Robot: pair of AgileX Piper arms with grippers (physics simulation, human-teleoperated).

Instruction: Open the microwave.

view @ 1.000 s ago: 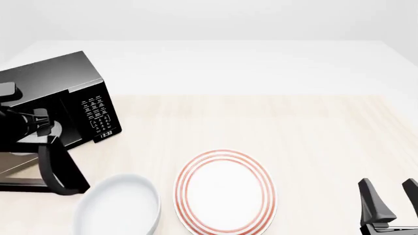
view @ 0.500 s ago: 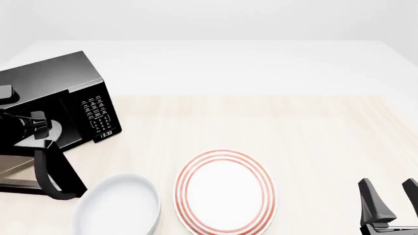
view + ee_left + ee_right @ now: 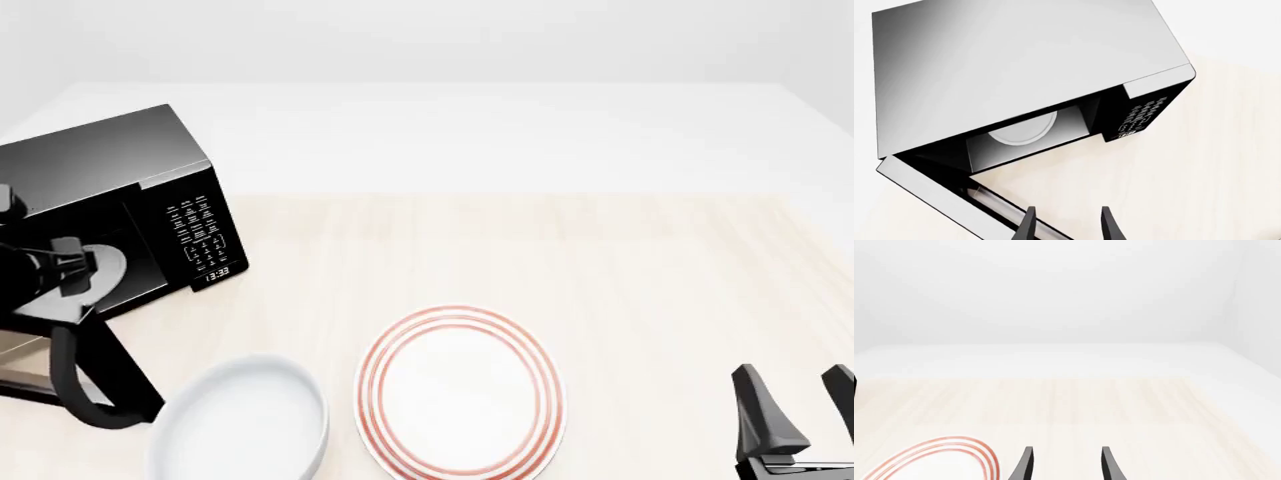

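1. Microwave [image 3: 127,205] stands at the table's [image 3: 641,270] far left; door [image 3: 954,200] swung wide, cavity and turntable [image 3: 1024,131] exposed.
2. Left gripper [image 3: 1067,225]: fingers parted, nothing between them, door handle just beside 1 finger. Right gripper [image 3: 797,415]: parted, holding nothing, idle near the right edge.
3. Step in hand, judged: finishing the swing. Keep pull along the door's arc; avoid dragging the oven or clipping the white bowl [image 3: 240,425].
4. Left wrist view shows the open cavity; front view shows it too, and the striped plate [image 3: 461,390].
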